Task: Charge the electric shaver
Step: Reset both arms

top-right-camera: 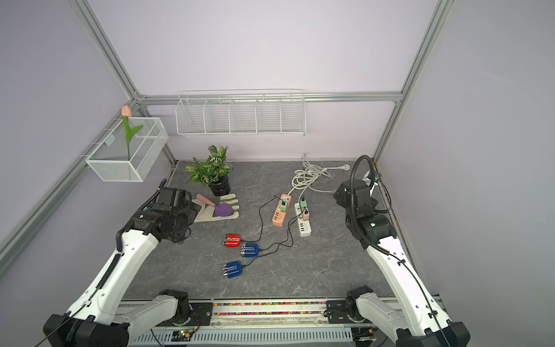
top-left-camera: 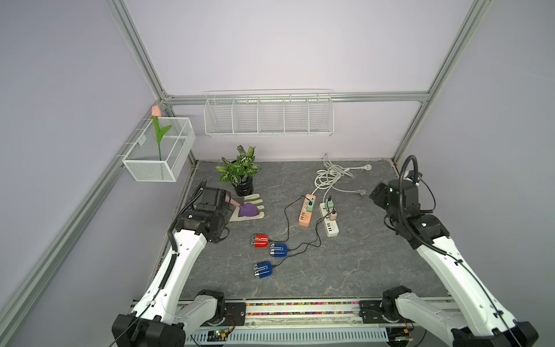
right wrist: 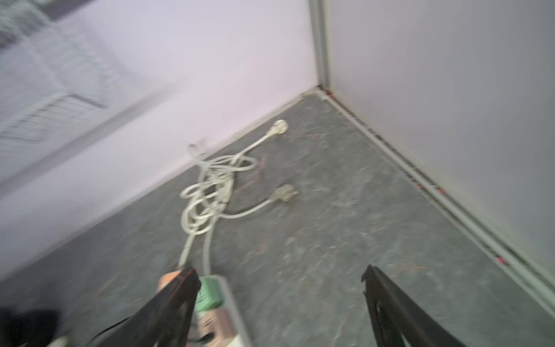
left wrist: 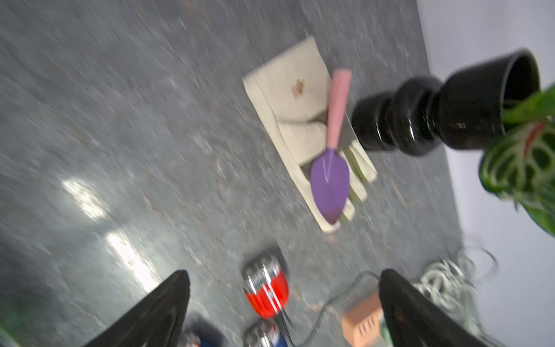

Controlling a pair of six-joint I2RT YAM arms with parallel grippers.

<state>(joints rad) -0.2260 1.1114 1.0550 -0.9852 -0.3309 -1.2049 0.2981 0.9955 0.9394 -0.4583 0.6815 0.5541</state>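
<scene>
Jaws of my left tool [left wrist: 285, 272] stand wide apart and hold nothing. It hangs over the left edge of the grey marbled counter [top-left-camera: 360, 270].

Just beyond it lies a cream work glove with green stripes [left wrist: 288, 90]. A trowel with a purple blade and pink handle [left wrist: 330, 183] rests on the glove. Behind them is a green leafy plant in a black ribbed pot [top-left-camera: 240, 168].

Near the middle of the counter lie three stubby electric shavers. The red shaver [top-left-camera: 260, 241] is farthest back. The middle blue shaver [top-left-camera: 279, 250] lies just beside its right end. The near blue shaver [top-left-camera: 264, 269] lies apart from both, closer to me. All three lie flat with their long axes running left to right across the counter. Their silver heads point left toward my left arm, and a thin black cable leaves each right end.

The red shaver's cable loops back to a green adapter [top-left-camera: 309, 205] on the orange power strip [top-left-camera: 307, 214]. The blue shavers' cables run toward the white power strip [top-left-camera: 329, 223] beside it, as far as I can follow. Both strips lie lengthwise, front to back.

Behind the strips, their white cords [top-left-camera: 330, 174] are tangled in a coil. The two white plugs [top-left-camera: 367, 167] lie loose on the counter.

At the far right, my right tool [right wrist: 280, 269] hangs over the counter, well apart from the shavers. Its black fingers [right wrist: 174, 300] are spread wide and empty.
</scene>
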